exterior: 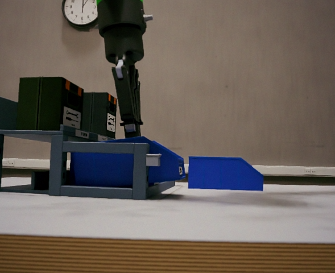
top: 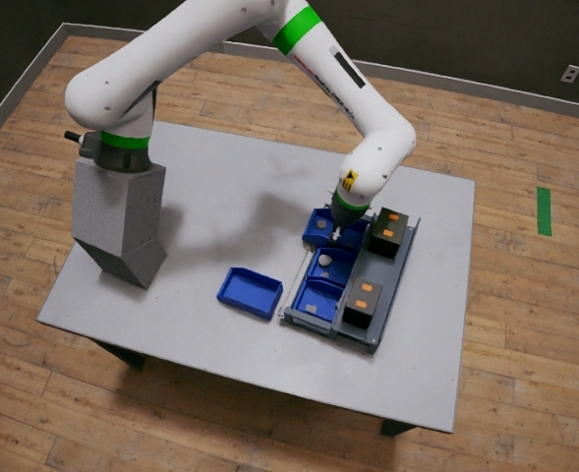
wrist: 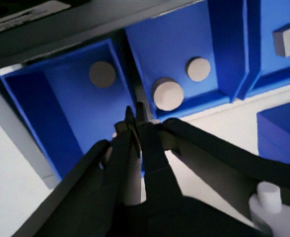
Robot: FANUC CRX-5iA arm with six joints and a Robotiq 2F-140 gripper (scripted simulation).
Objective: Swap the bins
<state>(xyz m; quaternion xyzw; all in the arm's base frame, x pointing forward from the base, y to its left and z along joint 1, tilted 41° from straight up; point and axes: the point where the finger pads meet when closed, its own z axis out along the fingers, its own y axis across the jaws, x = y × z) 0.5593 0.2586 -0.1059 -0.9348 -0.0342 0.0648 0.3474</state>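
Blue open bin holds one grey disc.

Taking the shelf as landmark: standing on the table, well apart from the arm's pedestal. 3 open bins side by side in its lower level, fronts facing out toward the pedestal side. 2 boxes on its top board. 1 more bin on the table just before its front. Gripper above the end bin farthest from the loose one, pinching that bin's side wall.
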